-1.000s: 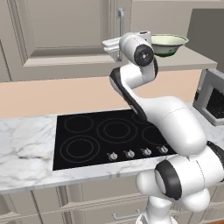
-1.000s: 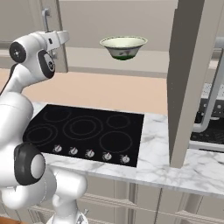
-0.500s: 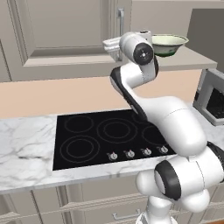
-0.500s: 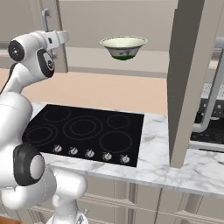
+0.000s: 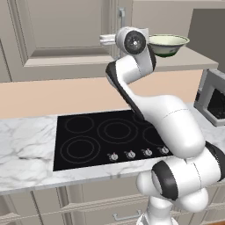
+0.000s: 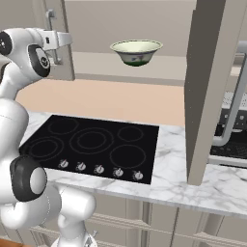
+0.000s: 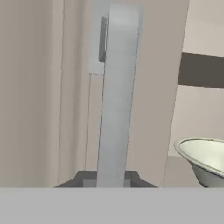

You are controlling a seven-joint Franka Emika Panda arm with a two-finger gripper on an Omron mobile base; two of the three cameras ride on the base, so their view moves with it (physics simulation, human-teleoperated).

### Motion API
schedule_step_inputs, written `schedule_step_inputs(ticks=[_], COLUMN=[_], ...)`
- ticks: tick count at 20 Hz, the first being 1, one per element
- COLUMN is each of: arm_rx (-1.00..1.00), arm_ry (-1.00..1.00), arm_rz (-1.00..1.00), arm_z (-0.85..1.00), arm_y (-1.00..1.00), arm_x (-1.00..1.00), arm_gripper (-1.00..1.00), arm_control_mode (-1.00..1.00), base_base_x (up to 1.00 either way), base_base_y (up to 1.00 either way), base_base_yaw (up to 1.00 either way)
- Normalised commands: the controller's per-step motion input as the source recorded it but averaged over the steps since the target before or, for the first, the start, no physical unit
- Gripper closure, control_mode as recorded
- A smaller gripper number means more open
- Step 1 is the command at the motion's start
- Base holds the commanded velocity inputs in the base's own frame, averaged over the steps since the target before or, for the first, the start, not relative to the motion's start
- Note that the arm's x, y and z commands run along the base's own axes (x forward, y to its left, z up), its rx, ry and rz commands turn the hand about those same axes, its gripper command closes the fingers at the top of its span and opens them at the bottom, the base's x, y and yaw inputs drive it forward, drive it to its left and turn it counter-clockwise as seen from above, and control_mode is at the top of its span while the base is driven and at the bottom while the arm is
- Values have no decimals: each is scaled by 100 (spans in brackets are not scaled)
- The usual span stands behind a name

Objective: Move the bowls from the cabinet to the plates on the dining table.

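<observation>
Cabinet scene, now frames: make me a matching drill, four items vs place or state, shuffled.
Items:
1. hand
2. cream-green bowl
3. right cabinet door
4. cooktop

States:
A. swung open, edge-on toward the camera
B. on the cabinet shelf
C. shut on the door handle
D. black, set into the marble counter

Pairs: 1-C, 2-B, 3-A, 4-D

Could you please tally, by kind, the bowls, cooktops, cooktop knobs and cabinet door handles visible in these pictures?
Bowls: 1, the pale cream-green bowl on the cabinet shelf.
Cooktops: 1, the black cooktop in the marble counter.
Cooktop knobs: 5, in a row along the front edge.
Cabinet door handles: 2, the vertical metal bar handle between the gripper fingers and the one on the open right door.
Total: 9.
</observation>
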Motion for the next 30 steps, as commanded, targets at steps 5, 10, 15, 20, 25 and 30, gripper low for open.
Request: schedule_step_inputs(ticks=[5, 10, 15, 20, 25, 30], arm_rx=[13, 15, 12, 1, 7, 7], arm_ry=[11, 6, -1, -18, -10, -2], arm_rz=[-7, -7, -6, -4, -1, -2], arm_z=[34, 34, 28, 0, 14, 31], arm_y=[0, 0, 0, 0, 1, 12], arm_x=[-25, -40, -44, -46, -59, -52], arm_gripper=[100, 100, 100, 100, 100, 100], arm_control_mode=[-100, -100, -100, -100, -100, -100], base_base_x=[0, 0, 0, 0, 0, 0], base_base_y=[0, 0, 0, 0, 0, 0], base_base_yaw=[0, 0, 0, 0, 0, 0])
